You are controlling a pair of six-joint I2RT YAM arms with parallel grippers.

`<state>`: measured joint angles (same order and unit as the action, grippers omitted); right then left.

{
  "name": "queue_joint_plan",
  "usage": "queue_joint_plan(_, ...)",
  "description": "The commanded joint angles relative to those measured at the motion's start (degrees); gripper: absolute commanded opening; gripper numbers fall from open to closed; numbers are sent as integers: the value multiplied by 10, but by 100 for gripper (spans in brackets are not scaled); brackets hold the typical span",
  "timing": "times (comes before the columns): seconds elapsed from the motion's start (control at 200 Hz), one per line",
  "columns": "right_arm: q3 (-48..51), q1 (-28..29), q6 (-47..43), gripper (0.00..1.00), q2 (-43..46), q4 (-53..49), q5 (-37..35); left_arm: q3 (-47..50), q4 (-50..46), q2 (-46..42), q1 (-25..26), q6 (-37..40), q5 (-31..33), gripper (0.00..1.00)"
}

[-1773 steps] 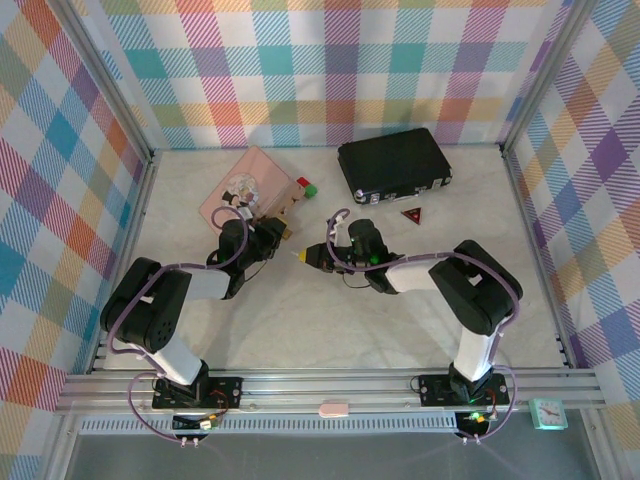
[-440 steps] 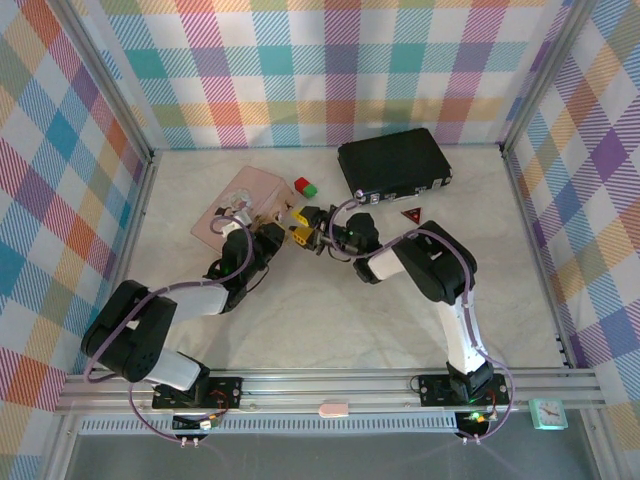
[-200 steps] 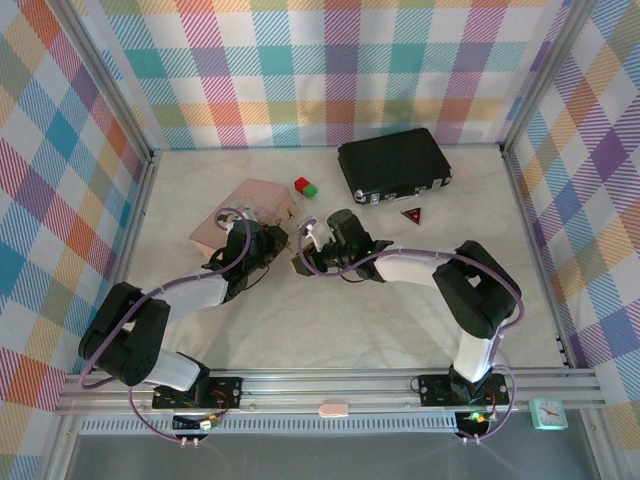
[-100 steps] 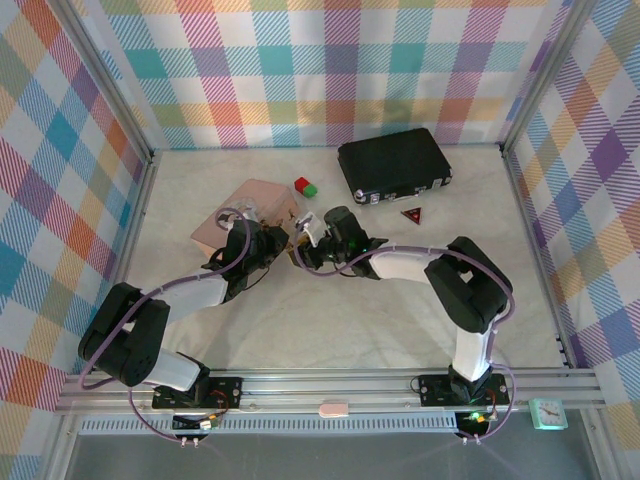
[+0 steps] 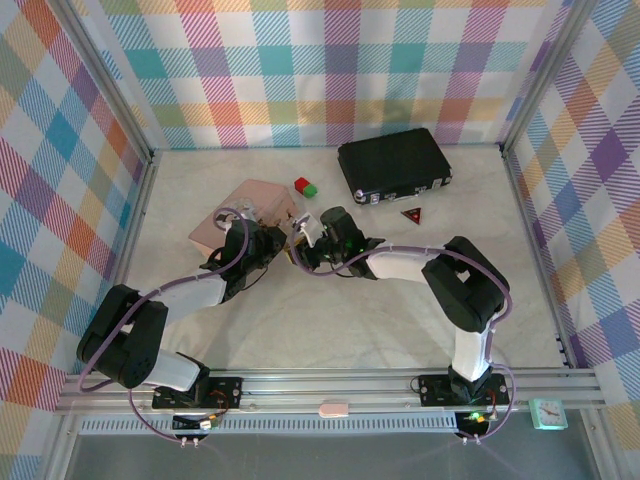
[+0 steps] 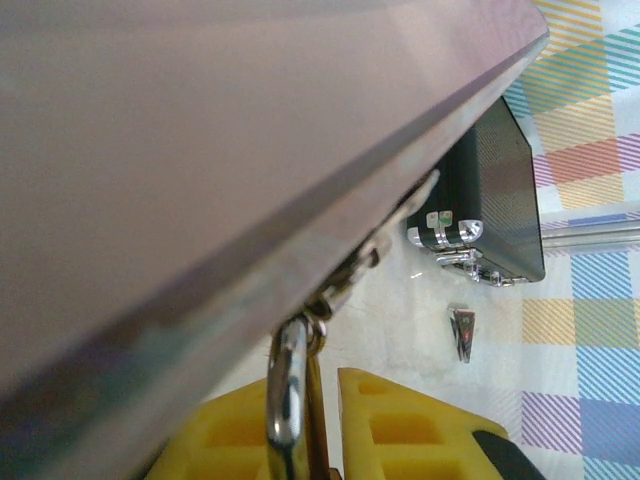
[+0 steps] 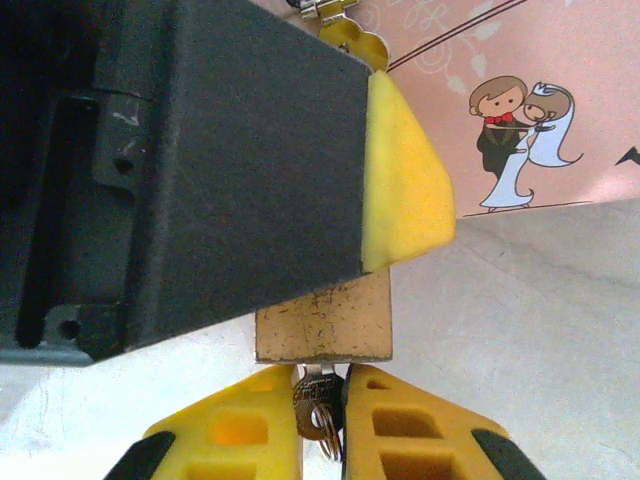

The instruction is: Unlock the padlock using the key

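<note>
The brass padlock (image 7: 322, 320) hangs from the hasp of the pink tin (image 7: 520, 60). My left gripper (image 6: 305, 405) is shut on the padlock; its silver shackle (image 6: 287, 390) rises between the yellow pads up to the tin's lid (image 6: 200, 130). In the right wrist view, one left pad (image 7: 400, 190) presses on the padlock's upper part. The silvery key (image 7: 316, 405) with a small ring sits in the bottom of the padlock's body. My right gripper (image 7: 322, 390) is shut on it. From above, both grippers meet at the tin's front corner: left gripper (image 5: 271, 241), right gripper (image 5: 302, 249).
A black case (image 5: 393, 163) lies at the back right, with a small red triangle (image 5: 411, 214) in front of it. A red cube (image 5: 300, 183) and a green cube (image 5: 311, 190) sit behind the tin (image 5: 240, 215). Open table lies in front of the arms.
My right gripper has slid left to the padlock's underside and its jaws have shut on the key. The left gripper has kept its hold on the padlock.
</note>
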<state>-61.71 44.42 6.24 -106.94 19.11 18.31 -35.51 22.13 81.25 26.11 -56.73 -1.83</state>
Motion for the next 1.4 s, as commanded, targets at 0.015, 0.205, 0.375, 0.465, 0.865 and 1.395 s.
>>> queue_joint_plan(0.015, -31, -14, 54, 0, 19, -18, 30, 3, 32, -34, 5, 56, -51, 0)
queue_joint_plan(0.205, -17, -63, 210, 0, 3, 60, 167, 37, 119, -32, -1, 155, -107, 0)
queue_joint_plan(0.375, -16, -87, 296, 0, -23, 133, 236, 53, 180, -11, -8, 167, -147, 0)
queue_joint_plan(0.465, -12, -107, 382, 0, -46, 206, 278, 63, 219, 1, -12, 176, -171, 0)
queue_joint_plan(0.865, 3, -142, 577, 0, -100, 387, 323, 78, 320, 52, -37, 165, -225, 0)
queue_joint_plan(1.395, 13, -124, 289, 12, 29, 40, 235, 32, 116, -8, -37, 126, -115, 0)
